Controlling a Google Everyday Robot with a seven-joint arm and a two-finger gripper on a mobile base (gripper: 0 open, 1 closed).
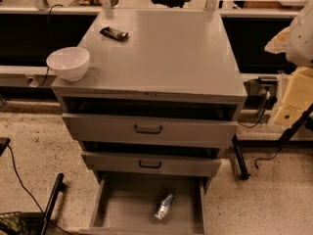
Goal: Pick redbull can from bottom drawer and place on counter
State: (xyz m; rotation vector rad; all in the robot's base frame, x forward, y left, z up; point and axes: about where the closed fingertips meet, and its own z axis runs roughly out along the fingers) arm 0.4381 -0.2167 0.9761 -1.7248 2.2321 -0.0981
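Note:
The redbull can (165, 206), blue and silver, lies on its side on the floor of the bottom drawer (122, 204), right of the drawer's middle. The bottom drawer is pulled open toward me. The counter (166, 53) is the flat grey top of the cabinet above it. My gripper is partly in view. Its pale yellow fingers and my white wrist show at the right edge, level with the counter and well away from the can.
A white bowl (68, 62) stands on the counter's front left corner. A dark snack bar (114, 33) lies at the back left. The two upper drawers (148, 129) (149, 164) with black handles stand slightly open. Cables and a black rod (52, 199) lie on the floor at left.

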